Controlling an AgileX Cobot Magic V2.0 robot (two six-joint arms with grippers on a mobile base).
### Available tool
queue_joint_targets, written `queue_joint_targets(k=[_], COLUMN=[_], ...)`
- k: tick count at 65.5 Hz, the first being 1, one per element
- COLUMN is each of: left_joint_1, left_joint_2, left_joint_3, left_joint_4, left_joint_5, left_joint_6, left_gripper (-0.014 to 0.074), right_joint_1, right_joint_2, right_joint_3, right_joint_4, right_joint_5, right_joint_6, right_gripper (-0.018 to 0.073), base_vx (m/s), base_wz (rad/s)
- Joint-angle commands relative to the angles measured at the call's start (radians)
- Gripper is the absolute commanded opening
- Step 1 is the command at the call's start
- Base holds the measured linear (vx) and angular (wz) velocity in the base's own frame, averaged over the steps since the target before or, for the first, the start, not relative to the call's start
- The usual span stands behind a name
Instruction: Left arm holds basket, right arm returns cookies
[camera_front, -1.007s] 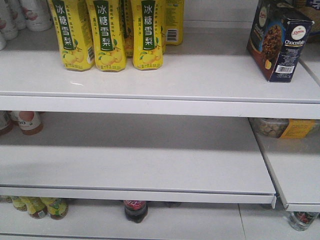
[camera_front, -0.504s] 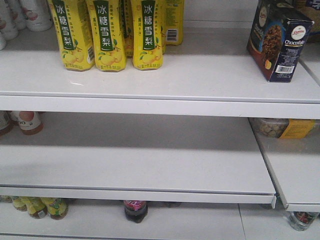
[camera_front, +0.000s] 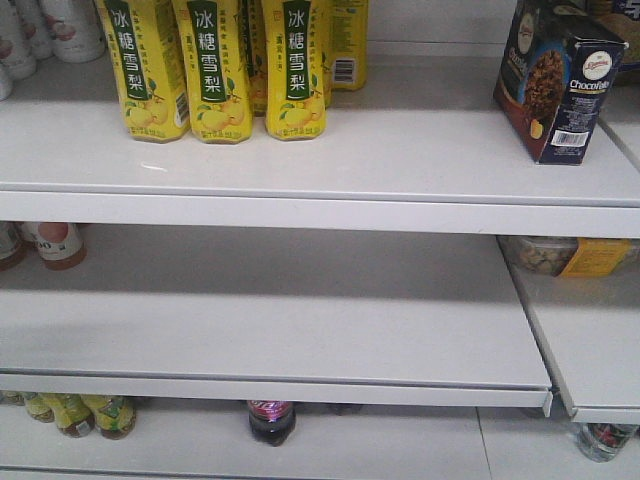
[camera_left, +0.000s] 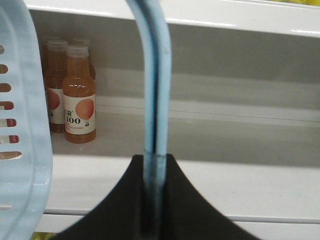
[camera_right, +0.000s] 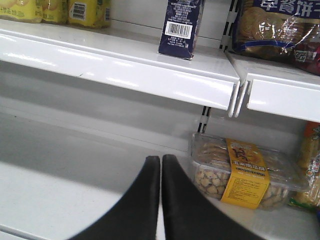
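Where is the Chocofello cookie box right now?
In the front view the cookies stand upright at the right end of the top shelf, well right of the yellow bottles, with no gripper touching.

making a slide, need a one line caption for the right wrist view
Right hand shut and empty below the shelf holding the returned cookies.

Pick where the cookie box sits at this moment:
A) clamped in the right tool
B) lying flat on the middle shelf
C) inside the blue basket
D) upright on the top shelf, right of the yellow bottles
D: the cookie box stands upright on the top shelf, to the right of the yellow bottles, while the right tool is shut with nothing between its fingers, lower down in front of the shelves.
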Motion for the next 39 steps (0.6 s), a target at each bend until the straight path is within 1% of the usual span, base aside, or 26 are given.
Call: queue_joint_targets(k=[1, 39], left_joint_1=[0.003, 0.003], left_joint_2=[-0.018, -0.017], left_joint_3=[-0.026, -0.026], left_joint_4=[0.009, 0.012], left_joint_5=[-0.096, -0.096], left_joint_6=[0.02, 0.02], left_gripper=[-0.0006, -0.0006], right_joint_1=[-0.002, -0.002], right_joint_2=[0.011, 0.011], right_joint_3=[-0.025, -0.025], right_joint_4=[-0.009, -0.009], right_joint_5=[-0.069, -0.069], right_joint_6=[-0.004, -0.005], right_gripper=[-0.0008, -0.0008], base_vx=[0.0, 0.0], base_wz=[0.0, 0.0])
